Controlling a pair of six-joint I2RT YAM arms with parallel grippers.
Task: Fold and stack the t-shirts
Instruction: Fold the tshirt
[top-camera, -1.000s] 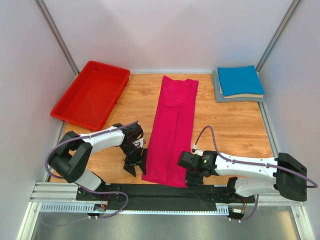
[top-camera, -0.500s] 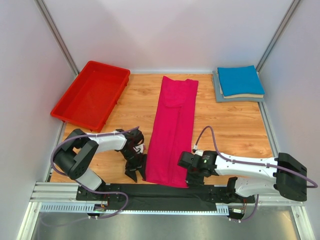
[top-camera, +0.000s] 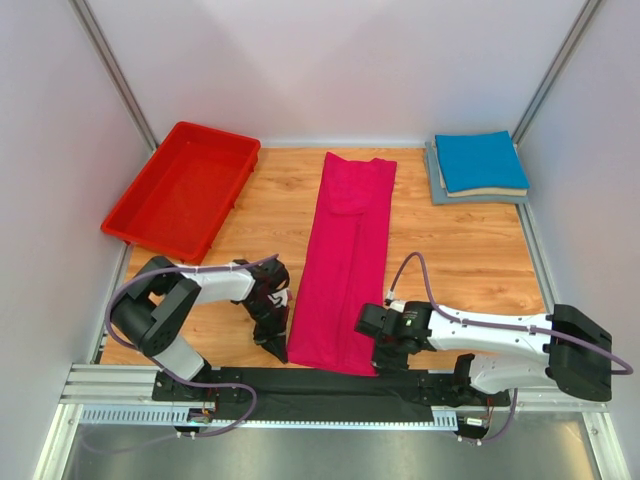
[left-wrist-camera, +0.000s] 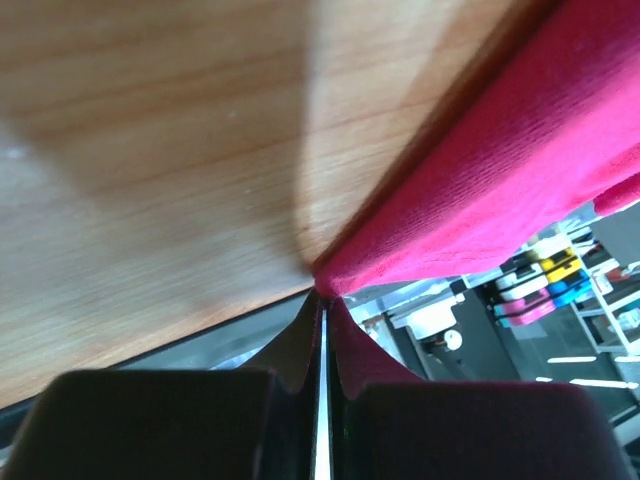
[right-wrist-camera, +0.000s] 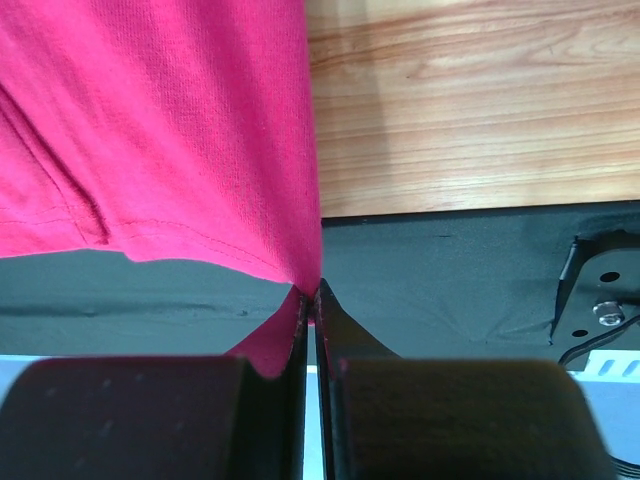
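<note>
A magenta-pink t-shirt (top-camera: 347, 258) lies as a long narrow strip down the middle of the wooden table. My left gripper (top-camera: 277, 347) is shut on its near left corner; in the left wrist view the pink cloth (left-wrist-camera: 480, 190) runs into the tips of the closed gripper (left-wrist-camera: 322, 292). My right gripper (top-camera: 384, 362) is shut on the near right corner, and the right wrist view shows the hem (right-wrist-camera: 170, 150) pinched between the fingers of the gripper (right-wrist-camera: 313, 292). A folded bright blue t-shirt (top-camera: 480, 161) tops a stack at the back right, over a grey one (top-camera: 436, 185).
A red plastic bin (top-camera: 183, 188) sits at the back left. A black mat strip (top-camera: 330, 385) runs along the near table edge under both grippers. Grey walls enclose the table on three sides.
My left gripper has moved toward the near edge and right to the shirt's corner, and its jaws have shut on the cloth. The right arm has stayed put.
</note>
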